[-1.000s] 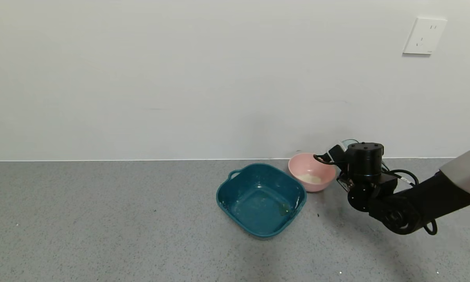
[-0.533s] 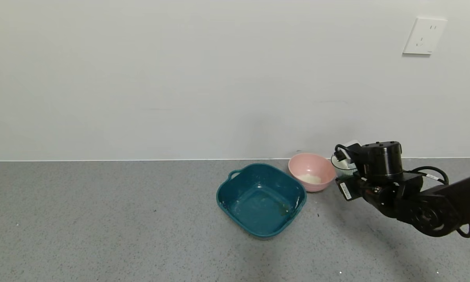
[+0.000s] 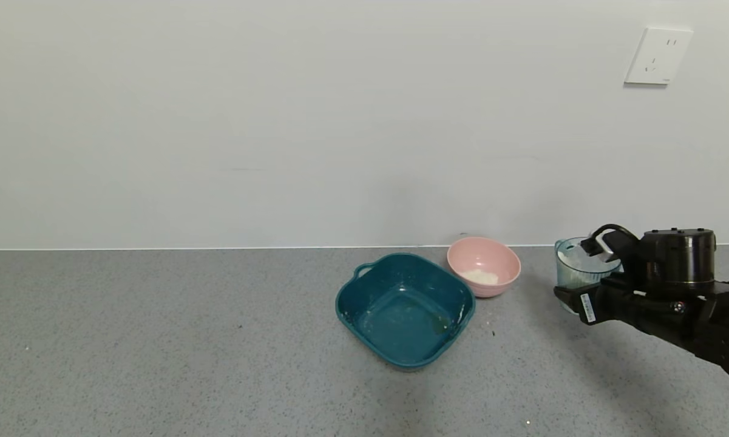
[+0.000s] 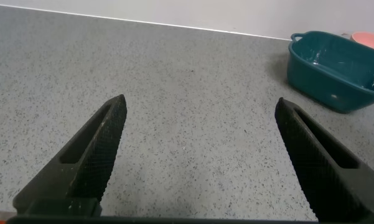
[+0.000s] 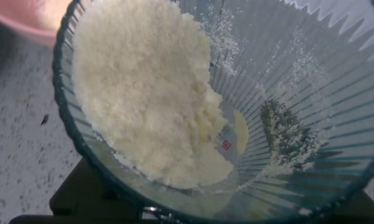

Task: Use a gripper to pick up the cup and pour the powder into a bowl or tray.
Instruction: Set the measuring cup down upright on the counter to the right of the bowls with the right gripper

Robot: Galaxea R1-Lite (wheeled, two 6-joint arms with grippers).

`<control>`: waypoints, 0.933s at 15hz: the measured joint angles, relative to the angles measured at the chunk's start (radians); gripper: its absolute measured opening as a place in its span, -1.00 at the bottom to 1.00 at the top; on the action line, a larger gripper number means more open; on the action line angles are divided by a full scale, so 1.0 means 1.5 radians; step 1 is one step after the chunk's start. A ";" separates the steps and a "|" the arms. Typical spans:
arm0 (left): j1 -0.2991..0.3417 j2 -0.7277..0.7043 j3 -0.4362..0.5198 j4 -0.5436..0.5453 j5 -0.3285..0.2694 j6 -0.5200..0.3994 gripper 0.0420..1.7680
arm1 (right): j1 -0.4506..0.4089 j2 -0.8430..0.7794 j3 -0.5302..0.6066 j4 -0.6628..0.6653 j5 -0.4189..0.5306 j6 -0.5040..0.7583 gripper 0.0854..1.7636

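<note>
Head view shows the right gripper [image 3: 589, 276] now well to the right of the pink bowl [image 3: 484, 265], whereas a second ago it was tipped at the bowl's right rim and half a second ago just beside it. The cup [image 3: 576, 264] has come away with it, upright again, apart from the bowl and low over the counter [image 3: 158, 340]. Its jaws appear clamped on the cup, though the contact itself is hidden. Some powder [image 3: 481, 277] lies in the bowl, but the right wrist view shows a good heap of powder [image 5: 149, 93] left in the cup [image 5: 299, 81], clinging to one ribbed side. The pour therefore looks only partly done, so either another tip or setting the cup down would come next. The teal tray [image 3: 364, 315] holds no heap. The left gripper [image 4: 199, 155] hangs parked over bare counter, jaws spread wide
</note>
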 joint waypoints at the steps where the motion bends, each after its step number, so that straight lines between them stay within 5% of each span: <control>1: 0.000 0.000 0.000 0.000 0.000 0.000 0.94 | -0.008 0.000 0.010 -0.025 0.004 0.011 0.47; 4: 0.000 0.000 0.000 0.000 0.000 0.000 0.94 | -0.025 0.025 0.037 -0.116 0.012 0.028 0.47; 14: 0.000 0.000 0.000 0.000 0.000 0.000 0.94 | -0.045 0.122 0.049 -0.142 0.046 0.072 0.46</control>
